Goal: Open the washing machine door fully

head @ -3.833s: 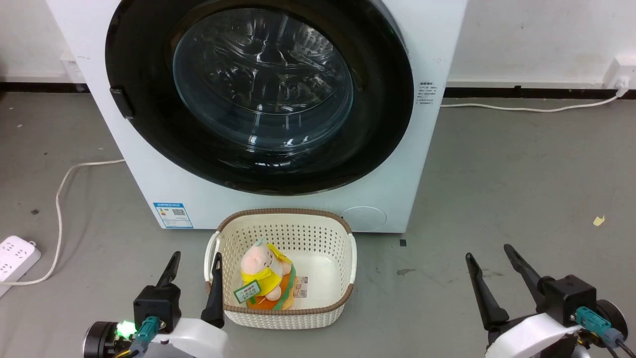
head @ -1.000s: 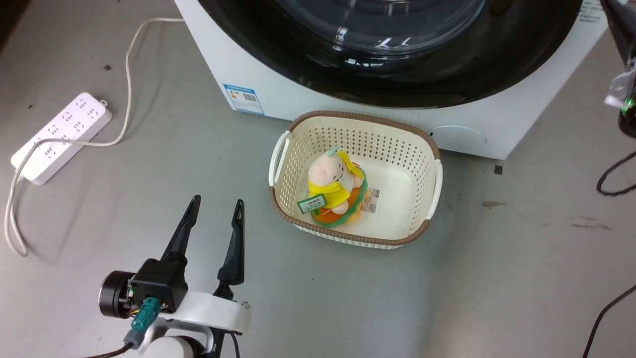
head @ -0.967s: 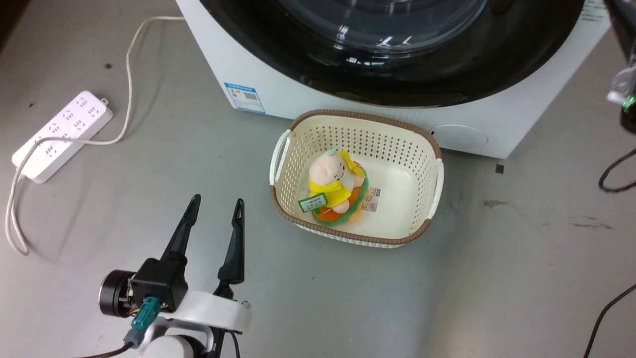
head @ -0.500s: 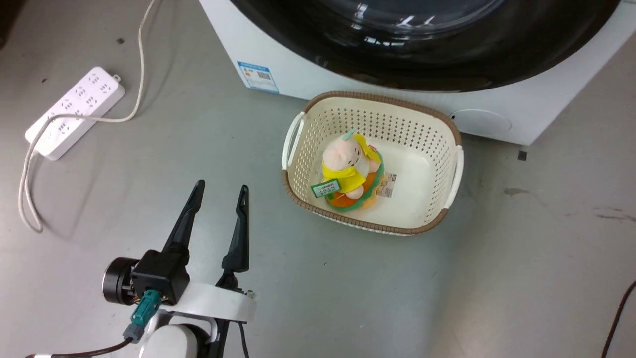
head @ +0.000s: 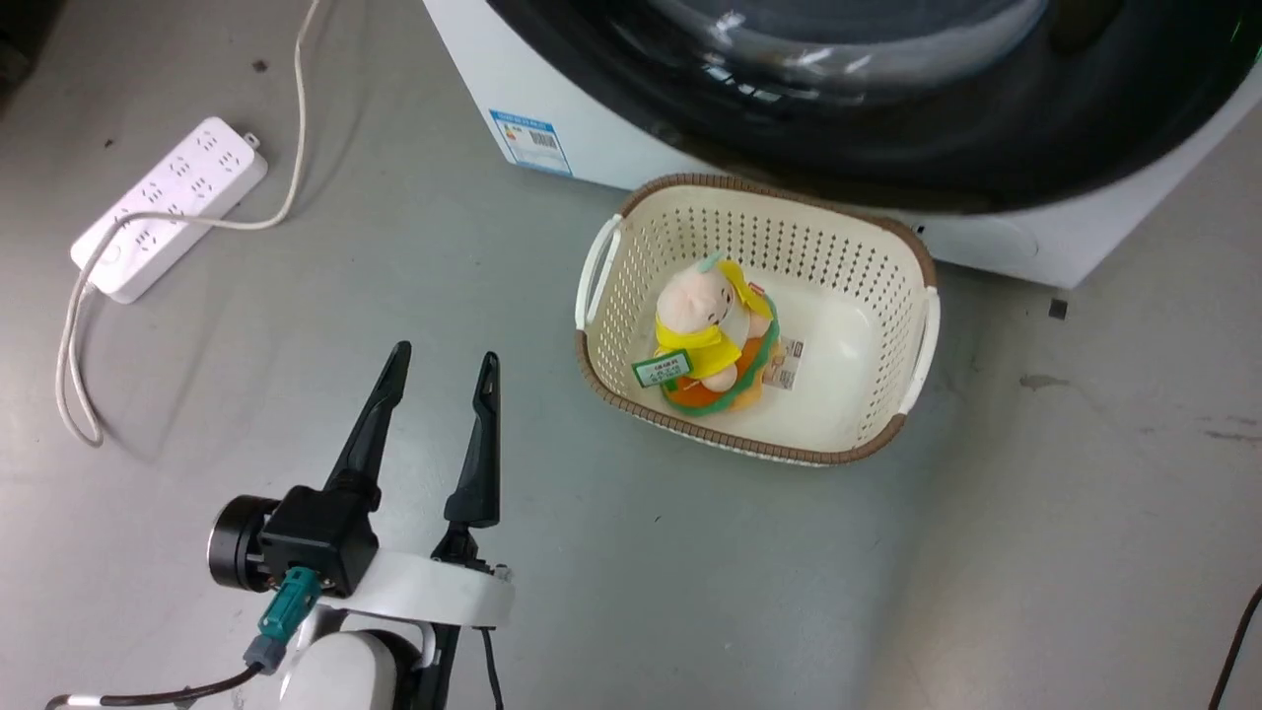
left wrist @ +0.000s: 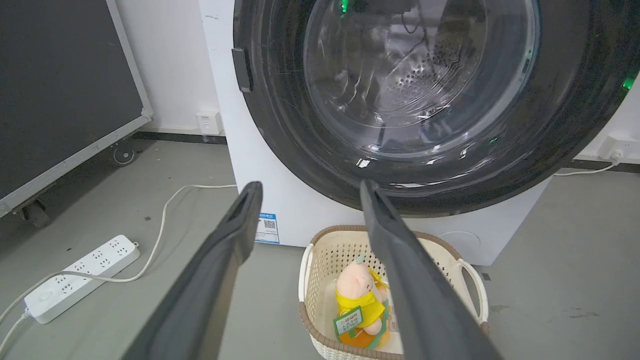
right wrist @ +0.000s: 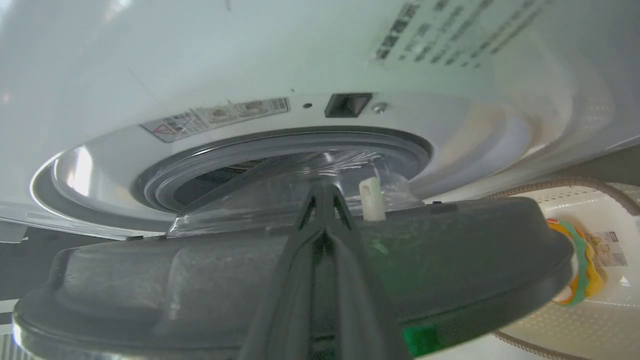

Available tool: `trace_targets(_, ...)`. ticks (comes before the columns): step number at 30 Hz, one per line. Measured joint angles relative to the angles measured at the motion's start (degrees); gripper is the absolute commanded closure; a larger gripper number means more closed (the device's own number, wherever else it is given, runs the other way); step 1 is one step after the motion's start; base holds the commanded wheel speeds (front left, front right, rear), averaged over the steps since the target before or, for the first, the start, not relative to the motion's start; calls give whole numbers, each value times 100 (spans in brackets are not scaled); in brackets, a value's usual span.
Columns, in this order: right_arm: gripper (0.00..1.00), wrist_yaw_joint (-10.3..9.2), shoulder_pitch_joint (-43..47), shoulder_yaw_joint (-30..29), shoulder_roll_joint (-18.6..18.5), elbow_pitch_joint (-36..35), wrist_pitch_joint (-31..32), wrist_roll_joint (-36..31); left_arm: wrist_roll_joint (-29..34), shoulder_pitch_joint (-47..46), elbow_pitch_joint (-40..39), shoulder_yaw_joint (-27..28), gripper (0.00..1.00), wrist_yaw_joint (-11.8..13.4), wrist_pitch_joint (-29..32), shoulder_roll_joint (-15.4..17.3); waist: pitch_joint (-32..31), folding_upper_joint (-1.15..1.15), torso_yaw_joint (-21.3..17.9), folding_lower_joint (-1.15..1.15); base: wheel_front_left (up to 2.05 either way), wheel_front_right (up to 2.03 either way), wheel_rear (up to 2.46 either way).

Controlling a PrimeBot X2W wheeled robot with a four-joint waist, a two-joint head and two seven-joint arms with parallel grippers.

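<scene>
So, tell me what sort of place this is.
Probably a lab or test room staged as a laundry corner: a washing machine on bare grey floor, a loose power strip, a wheeled dark board.

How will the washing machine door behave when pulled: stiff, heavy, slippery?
The washing machine door likely swings as one rigid piece, since it stands ajar. Its glossy rim may be slippery; the thick glass bulge suggests real weight.

Basket [head: 789, 247] on the floor [head: 690, 572] just under the big round door [head: 887, 128], plug strip [head: 168, 207] lying off to the left, bare floor around the left hand [head: 444, 353].
</scene>
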Motion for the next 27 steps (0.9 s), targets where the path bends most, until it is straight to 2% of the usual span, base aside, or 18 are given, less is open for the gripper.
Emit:
trace_targets(19, 100, -2, 1294, -140, 619, 40, 805, -198, 86, 352, 89, -154, 0, 87, -1, 0, -1037, 0, -262, -1, 0, 0, 0)
trace_targets(27, 100, -2, 1841, -109, 1010, -356, 1250, -71, 121, 528, 153, -242, 0, 145, -1, 0, -1454, 0, -334, -1, 0, 0, 0)
